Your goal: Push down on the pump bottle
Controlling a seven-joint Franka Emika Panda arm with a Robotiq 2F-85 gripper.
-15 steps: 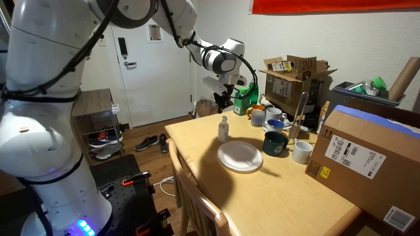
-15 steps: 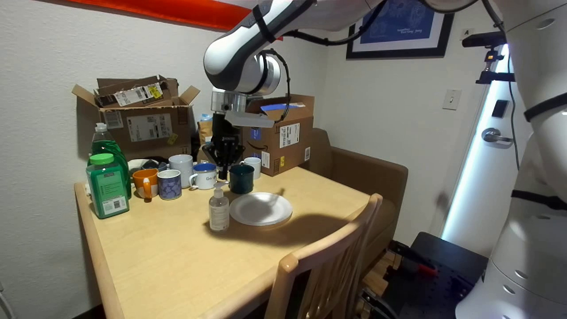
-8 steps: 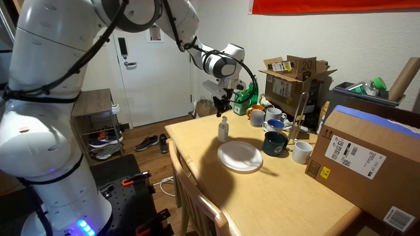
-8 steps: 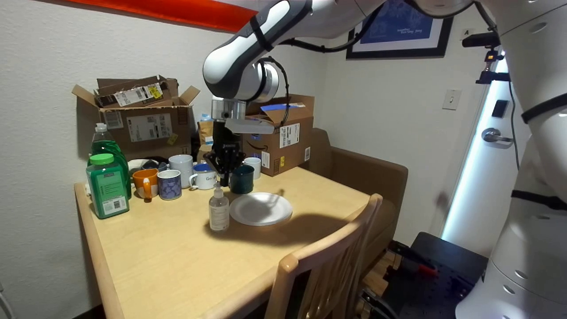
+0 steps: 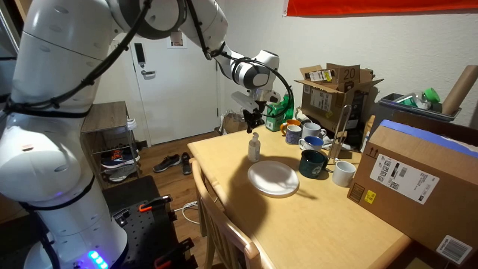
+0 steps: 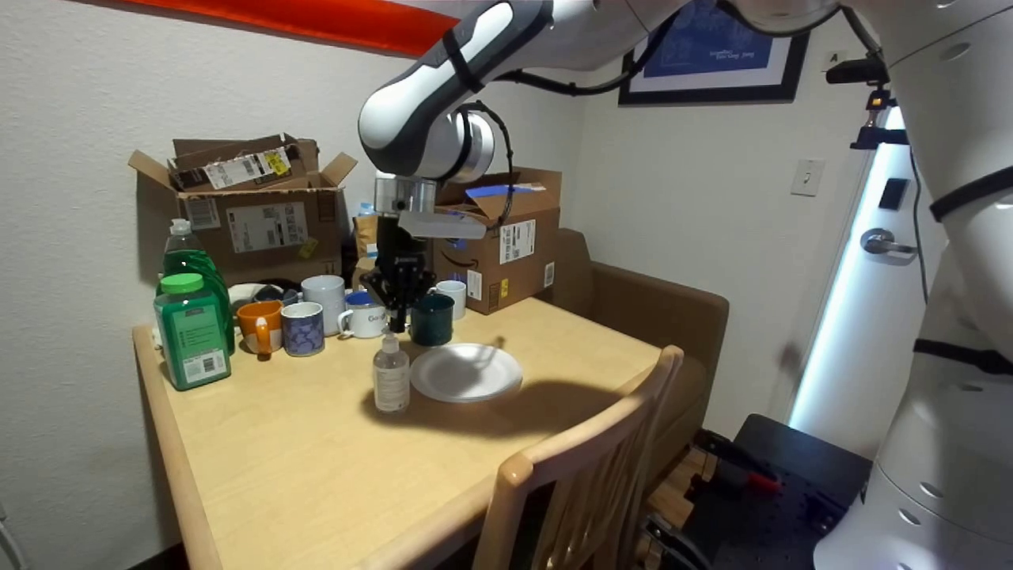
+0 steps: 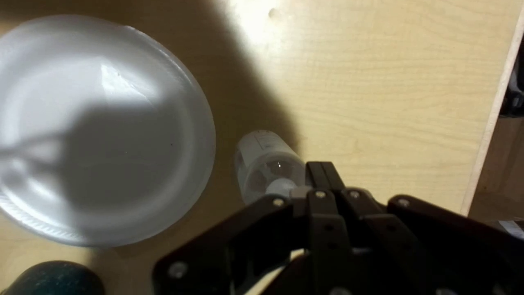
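The pump bottle (image 5: 254, 151) is small and clear-whitish with a white pump top. It stands upright on the table beside the white plate (image 5: 273, 178), and also shows in an exterior view (image 6: 392, 385). My gripper (image 5: 249, 130) is shut and empty, fingers pointing down. Its tips (image 6: 397, 326) are just above and close to the pump head; whether they touch it I cannot tell. In the wrist view, the bottle (image 7: 262, 157) lies left of the closed fingertips (image 7: 323, 164), and the gripper partly hides its pump head.
The dark green mug (image 5: 312, 164) stands beyond the plate. Several other mugs, green bottles (image 6: 194, 336) and cardboard boxes (image 6: 261, 229) line the wall side. A large box (image 5: 410, 190) is at the table's end. A wooden chair (image 6: 586, 451) stands at the near edge.
My gripper came down toward the pump head. It stays shut. The bottle and plate have not moved.
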